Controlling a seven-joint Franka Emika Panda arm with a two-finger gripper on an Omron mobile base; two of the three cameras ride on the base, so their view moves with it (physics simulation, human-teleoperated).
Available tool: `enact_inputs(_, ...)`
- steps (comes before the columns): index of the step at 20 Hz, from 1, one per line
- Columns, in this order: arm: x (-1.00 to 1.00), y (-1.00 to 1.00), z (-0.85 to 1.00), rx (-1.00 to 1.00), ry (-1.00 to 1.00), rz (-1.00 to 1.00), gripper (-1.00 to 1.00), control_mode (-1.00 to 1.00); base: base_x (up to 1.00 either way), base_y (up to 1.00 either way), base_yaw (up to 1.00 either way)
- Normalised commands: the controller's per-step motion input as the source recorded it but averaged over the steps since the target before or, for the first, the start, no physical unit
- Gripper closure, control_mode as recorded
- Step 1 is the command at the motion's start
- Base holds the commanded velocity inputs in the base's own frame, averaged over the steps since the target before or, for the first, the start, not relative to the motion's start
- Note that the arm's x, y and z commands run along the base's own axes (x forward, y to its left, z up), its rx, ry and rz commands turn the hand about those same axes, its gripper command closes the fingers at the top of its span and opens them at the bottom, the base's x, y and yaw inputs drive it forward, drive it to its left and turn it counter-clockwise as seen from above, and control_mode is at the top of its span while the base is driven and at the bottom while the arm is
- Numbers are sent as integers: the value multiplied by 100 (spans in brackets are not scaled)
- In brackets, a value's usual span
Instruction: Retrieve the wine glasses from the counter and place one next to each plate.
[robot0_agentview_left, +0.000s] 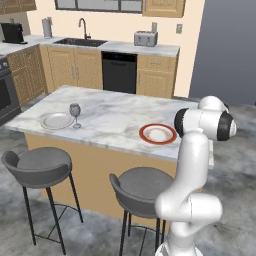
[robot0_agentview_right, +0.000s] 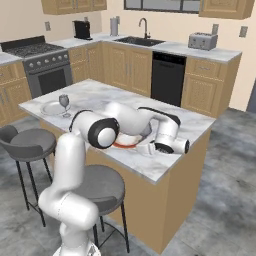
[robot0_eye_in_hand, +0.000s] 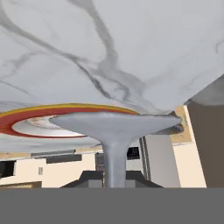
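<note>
The pincer (robot0_eye_in_hand: 114, 177) is gripping the second wine glass (robot0_eye_in_hand: 114, 131) by its stem, nearly closed, holding its foot just beside the red-rimmed plate (robot0_eye_in_hand: 26, 120) on the surface (robot0_eye_in_hand: 131, 52), presumably for placement.

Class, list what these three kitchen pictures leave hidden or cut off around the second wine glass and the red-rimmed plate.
- Held wine glass, hand view: only foot and stem show; the bowl is cut off at the bottom.
- Red-rimmed plate, right base view: mostly hidden behind the arm.
- Gripper, hand view: the stem covers where the jaws meet.
- Held glass, left base view: hidden behind the arm.
</note>
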Motion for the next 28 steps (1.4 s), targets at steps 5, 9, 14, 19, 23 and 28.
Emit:
enact_inputs(5, 35, -11, -26, 0, 0, 0, 100, -100, 0, 0, 0)
enact_inputs(9, 38, -6, -30, 0, 0, 0, 100, -100, 0, 0, 0)
enact_inputs(14, 31, 0, -26, 0, -1, 0, 100, -100, 0, 0, 0)
enact_inputs(19, 21, 0, -11, 0, -12, 0, 100, -100, 0, 0, 0)
enact_inputs(23, 30, 0, -16, 0, -16, 0, 100, -100, 0, 0, 0)
enact_inputs(28, 19, -1, -29, 0, -9, 0, 100, -100, 0, 0, 0)
